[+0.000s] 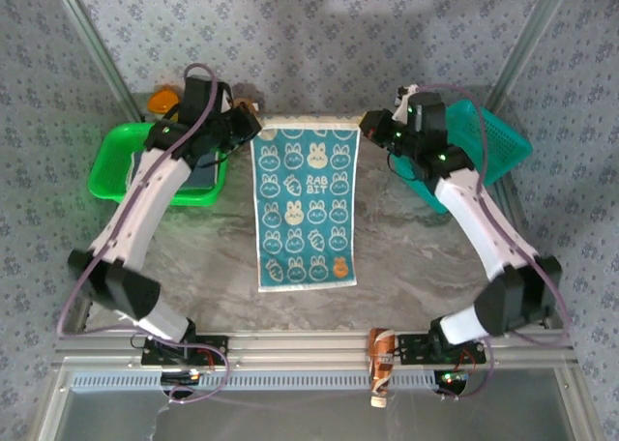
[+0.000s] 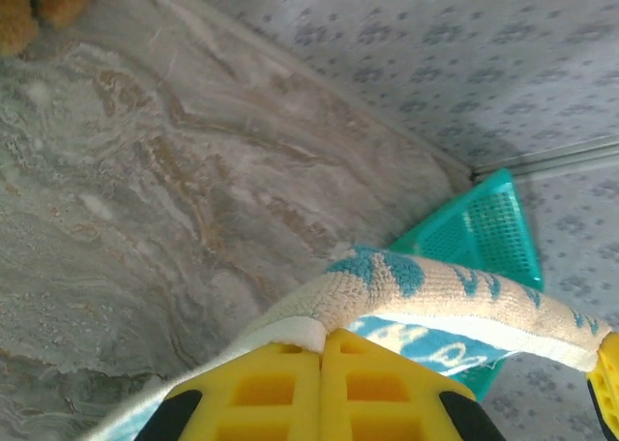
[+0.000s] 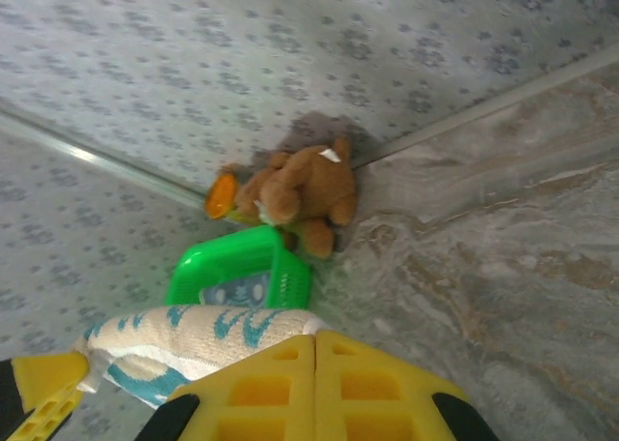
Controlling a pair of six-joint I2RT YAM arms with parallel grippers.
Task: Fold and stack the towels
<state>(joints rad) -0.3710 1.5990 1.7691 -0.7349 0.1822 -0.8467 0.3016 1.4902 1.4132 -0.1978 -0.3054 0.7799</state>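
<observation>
One teal rabbit-print towel (image 1: pixel 306 209) is lying spread mid-frame. Both the left gripper (image 1: pixel 255 126) and right gripper (image 1: pixel 367 128) are clamping its top corners.

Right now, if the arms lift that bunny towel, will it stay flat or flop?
Likely floppy: the towel edge bends and sags beside the left tool. Probably light, since it lies thin and flat on the table. Its fuzzy weave should resist slipping.

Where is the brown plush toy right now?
Right wrist view: the brown plush toy sits against the far wall on the left side of the table, just behind the green basket.
</observation>
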